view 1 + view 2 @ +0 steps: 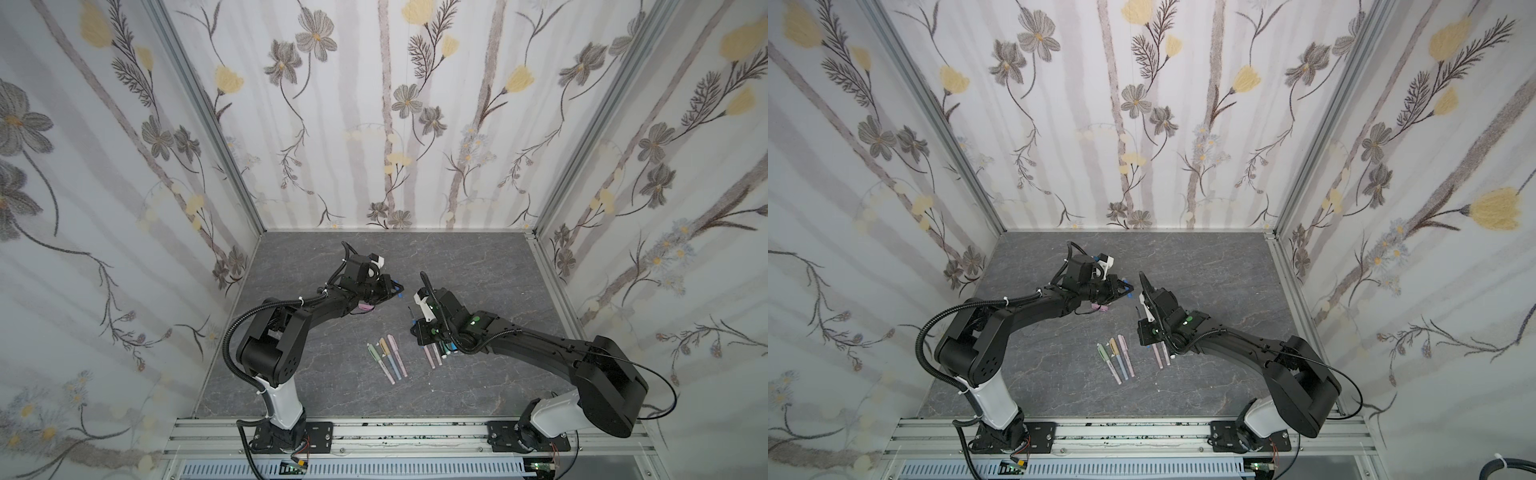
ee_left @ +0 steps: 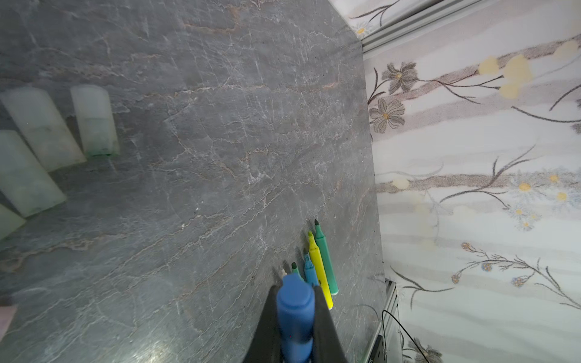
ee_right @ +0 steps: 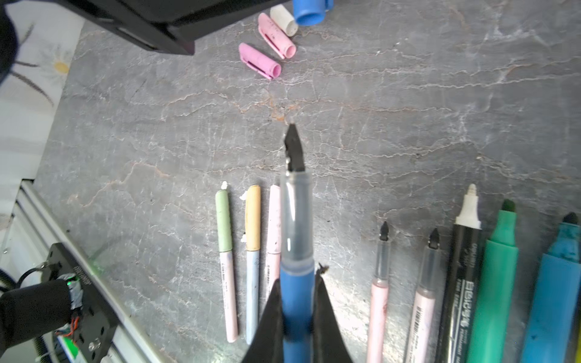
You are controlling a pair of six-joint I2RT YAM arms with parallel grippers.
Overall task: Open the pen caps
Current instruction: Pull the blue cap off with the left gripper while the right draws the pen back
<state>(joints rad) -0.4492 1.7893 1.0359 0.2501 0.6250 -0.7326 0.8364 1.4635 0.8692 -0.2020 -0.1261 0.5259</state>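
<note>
Right wrist view shows the right claw [image 3: 297,281] clenched on a slim blue pen [image 3: 297,220] with translucent neck and black nib; left claw [image 2: 295,287] pinches a stubby blue cap [image 2: 295,311].

Light: even, diffuse, bright.
Shadows: soft on desk [image 1: 374,399].
Glare: pale sheen, left wrist view.
Blur: translucent caps [image 2: 41,129] unfocused.
Edges: walls [image 1: 83,208] splay in both top views.
</note>
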